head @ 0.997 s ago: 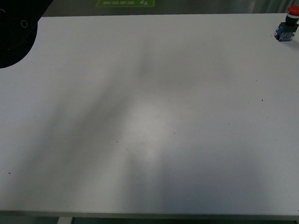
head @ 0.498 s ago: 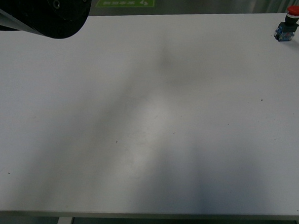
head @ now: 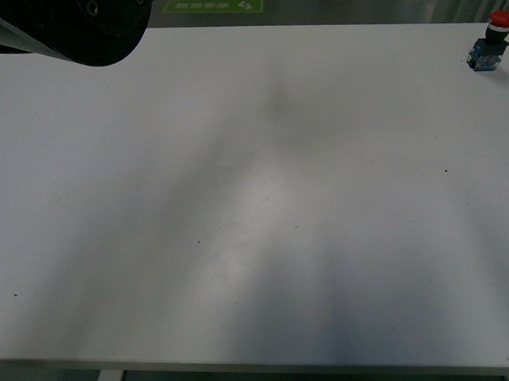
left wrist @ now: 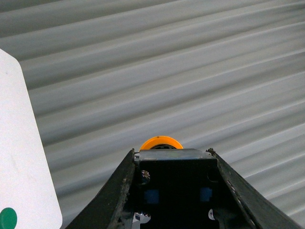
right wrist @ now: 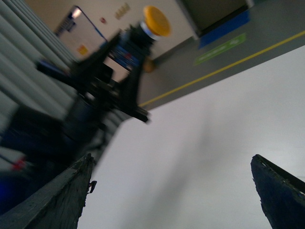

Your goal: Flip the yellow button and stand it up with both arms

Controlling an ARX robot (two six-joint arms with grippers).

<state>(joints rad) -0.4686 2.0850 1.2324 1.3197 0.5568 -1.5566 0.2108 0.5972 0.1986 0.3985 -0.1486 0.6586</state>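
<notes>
One arm in front view: left arm (head: 63, 25), upper left corner.
Left gripper (left wrist: 171, 155): clenched on the yellow button (left wrist: 172, 183), orange cap pointing away from the wrist camera.
Where it is: aloft, upper left of the right wrist frame, clear of the white table (head: 255, 199).
Right gripper (right wrist: 171, 160): released, fingers spread wide.
Red-capped switch (head: 492, 39): front view's upper right, on the table.

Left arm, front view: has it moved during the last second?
Yes. The left arm shifted rightward along the far edge of the table, toward the green floor sign, then held still over the last half second.
</notes>
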